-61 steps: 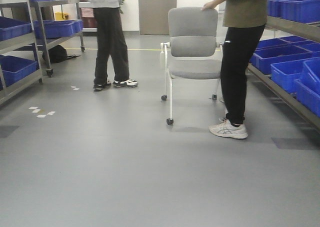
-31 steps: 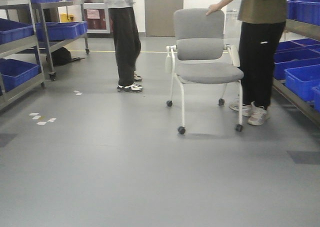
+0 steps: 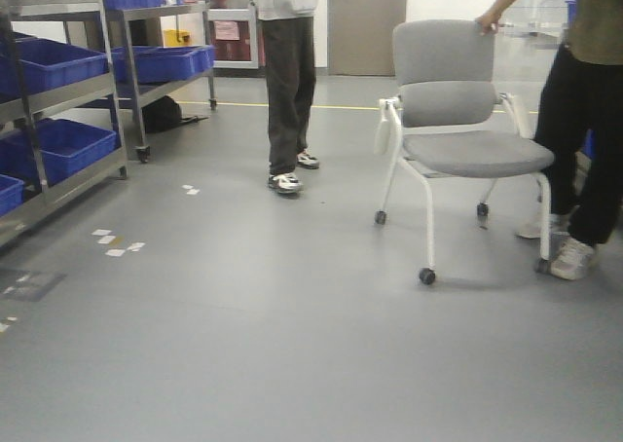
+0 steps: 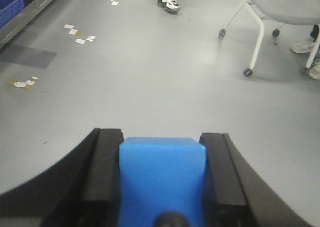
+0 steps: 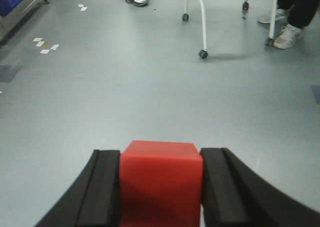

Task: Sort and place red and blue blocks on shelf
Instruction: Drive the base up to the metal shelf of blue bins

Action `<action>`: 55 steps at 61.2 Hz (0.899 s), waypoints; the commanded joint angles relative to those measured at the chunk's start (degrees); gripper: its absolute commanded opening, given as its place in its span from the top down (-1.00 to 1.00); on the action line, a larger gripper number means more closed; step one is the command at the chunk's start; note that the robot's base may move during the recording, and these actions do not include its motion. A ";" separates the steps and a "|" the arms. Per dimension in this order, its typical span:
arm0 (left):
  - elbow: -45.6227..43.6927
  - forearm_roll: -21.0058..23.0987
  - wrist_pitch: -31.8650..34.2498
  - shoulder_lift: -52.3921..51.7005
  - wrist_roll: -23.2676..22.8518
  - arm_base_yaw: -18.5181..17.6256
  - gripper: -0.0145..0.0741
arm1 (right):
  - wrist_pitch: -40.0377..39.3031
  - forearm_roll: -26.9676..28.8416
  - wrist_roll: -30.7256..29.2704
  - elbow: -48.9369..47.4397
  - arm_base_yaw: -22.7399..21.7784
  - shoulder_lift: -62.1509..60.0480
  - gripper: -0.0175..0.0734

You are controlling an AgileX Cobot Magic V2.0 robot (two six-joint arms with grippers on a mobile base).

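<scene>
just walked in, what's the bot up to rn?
It is carrying both blocks. The left gripper is shut on the blue block and the right gripper is shut on the red block, both held over bare grey floor. Neither block is on a shelf yet. Ahead are a grey chair and two people, with steel racks of blue bins on the left.

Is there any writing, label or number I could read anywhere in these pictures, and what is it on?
No text can be read.
The pinkish notice at the back: too blurred to read.
The white floor stickers: no writing visible.
The blue block and red block: plain faces, no marks.
</scene>
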State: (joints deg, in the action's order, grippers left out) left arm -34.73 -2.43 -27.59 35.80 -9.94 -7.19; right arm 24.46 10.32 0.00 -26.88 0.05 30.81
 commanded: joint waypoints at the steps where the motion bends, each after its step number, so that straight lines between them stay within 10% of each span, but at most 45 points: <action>1: -1.68 -0.02 4.65 -0.01 -0.53 -0.23 0.37 | -4.43 0.31 -0.45 -1.71 -0.25 0.02 0.49; 55: -1.68 -0.02 4.65 -0.01 -0.53 -0.23 0.37 | -4.37 0.31 -0.45 -1.71 -0.25 0.02 0.49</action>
State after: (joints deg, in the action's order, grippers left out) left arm -34.73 -2.43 -27.59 35.80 -9.94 -7.19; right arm 24.46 10.32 0.00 -26.88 0.05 30.72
